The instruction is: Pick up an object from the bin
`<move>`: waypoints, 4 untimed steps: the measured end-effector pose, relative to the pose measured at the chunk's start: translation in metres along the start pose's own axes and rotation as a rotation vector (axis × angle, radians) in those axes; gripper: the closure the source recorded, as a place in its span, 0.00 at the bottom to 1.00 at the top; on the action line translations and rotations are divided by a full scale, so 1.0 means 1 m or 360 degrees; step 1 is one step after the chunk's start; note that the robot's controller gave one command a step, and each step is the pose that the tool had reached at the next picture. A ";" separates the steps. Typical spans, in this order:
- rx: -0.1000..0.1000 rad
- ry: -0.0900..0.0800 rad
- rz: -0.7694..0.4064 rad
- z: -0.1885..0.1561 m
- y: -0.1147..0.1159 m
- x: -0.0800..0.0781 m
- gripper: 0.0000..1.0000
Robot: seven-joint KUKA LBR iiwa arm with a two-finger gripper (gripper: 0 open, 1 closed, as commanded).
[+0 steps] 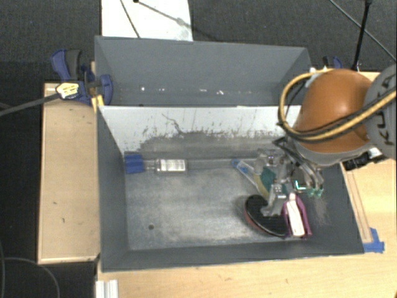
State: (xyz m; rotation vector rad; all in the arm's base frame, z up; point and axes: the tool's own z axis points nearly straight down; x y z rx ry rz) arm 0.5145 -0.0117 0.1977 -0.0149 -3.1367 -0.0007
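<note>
The gripper (pixel 282 205) is seen low in the front right corner of the bin (pixel 186 216), just over a flat black disc (pixel 257 219) with a reddish edge. A pink and white block (pixel 298 219) lies just beside it, possibly touching. Whether the gripper is clenched or released cannot be told. A clear tube (pixel 162 165) with a blue cap is seen along the back wall, well apart.

- The gripper (pixel 277 205) is low at the near right of the bin (pixel 186 231), over a black round disc (pixel 255 220).
- A clear tube with blue cap (pixel 158 165) lies far left.
</note>
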 end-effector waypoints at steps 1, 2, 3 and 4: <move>0.0000 -0.0006 0.0332 0.089 -0.034 0.027 0.00; -0.0013 -0.0003 0.0388 0.126 -0.063 0.004 0.00; -0.0011 -0.0001 0.0383 0.124 -0.062 0.005 1.00; 0.0000 -0.0025 0.0385 -0.015 -0.079 -0.029 1.00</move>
